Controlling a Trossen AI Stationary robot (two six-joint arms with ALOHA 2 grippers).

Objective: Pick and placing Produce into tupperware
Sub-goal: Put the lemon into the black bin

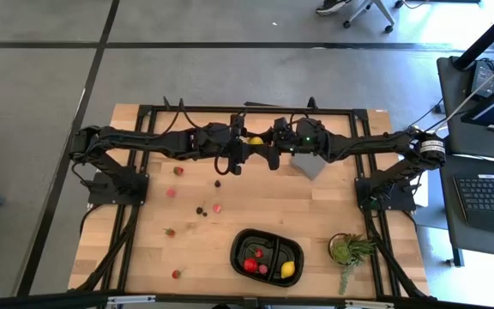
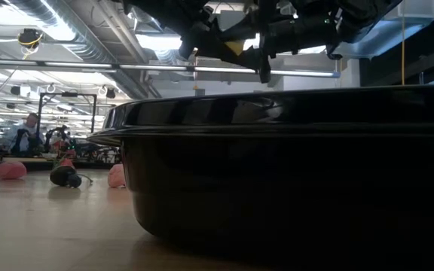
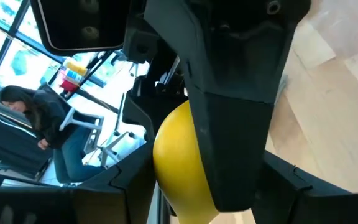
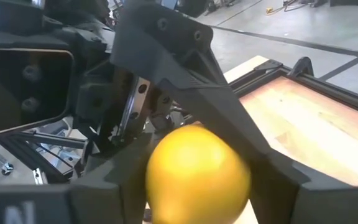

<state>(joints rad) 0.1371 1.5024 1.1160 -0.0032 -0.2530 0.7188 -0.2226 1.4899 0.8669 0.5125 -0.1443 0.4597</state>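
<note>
A yellow lemon (image 1: 255, 140) hangs high over the table's far middle, between my two grippers, which meet there. My left gripper (image 1: 245, 144) comes from the left and my right gripper (image 1: 269, 146) from the right, both shut on the lemon. The black tupperware tray (image 1: 240, 243) sits near the table's near edge and holds a second lemon (image 1: 287, 269) and a red strawberry piece (image 1: 250, 264). Loose red bits (image 1: 178, 171) and dark berries (image 1: 201, 209) lie on the wood left of centre. In the low view the tray's wall (image 2: 292, 173) fills the foreground. My left gripper (image 3: 210, 186) has the lemon's side (image 3: 176, 155) against one finger (image 3: 126, 183). The other arm's finger crosses in front and hides the far side. The fruit is lifted clear of the table. My right gripper (image 4: 197, 196) pinches the lemon's lower half (image 4: 194, 177) between its two fingers (image 4: 104, 193), coming level from the table's right. The left gripper's finger lies along the fruit's far side. The lemon is clear of the table.
A grey square block (image 1: 310, 163) lies under the right arm. A green potted plant (image 1: 348, 251) stands right of the tray. Several fruit pieces (image 1: 218, 208) are scattered between the grippers and the tray. People sit in the room beyond the table.
</note>
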